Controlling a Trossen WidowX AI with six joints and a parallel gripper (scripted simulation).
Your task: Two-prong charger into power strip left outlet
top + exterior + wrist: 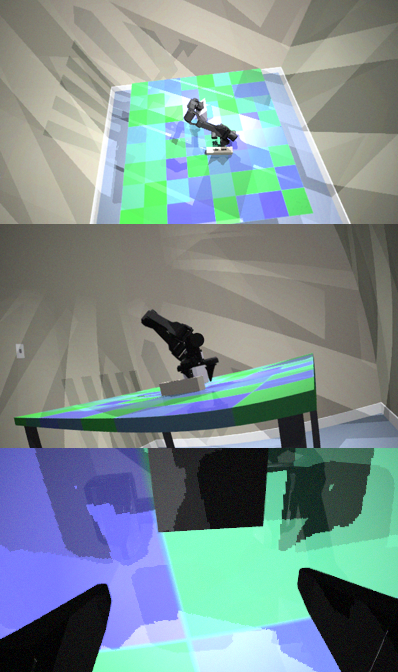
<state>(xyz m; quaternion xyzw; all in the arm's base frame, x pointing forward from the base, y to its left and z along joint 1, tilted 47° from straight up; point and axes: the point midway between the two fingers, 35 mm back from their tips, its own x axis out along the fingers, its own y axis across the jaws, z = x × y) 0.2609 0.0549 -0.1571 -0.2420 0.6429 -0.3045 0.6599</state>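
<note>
we see our arm (205,122) bent low over the checkered green and blue bench (273,398), its end effector (202,613) pointing down beside the pale power strip (181,386). the two dark fingers stand spread nearly to their widest, and nothing sits between them. in the wrist view the grey charger (210,490) shows at the top edge, ahead of the fingertips and apart from them, over the seam of a blue and a green tile. from the exterior view a pale block (199,370) sits just behind the strip under the fingers; we cannot tell if prongs are seated.
</note>
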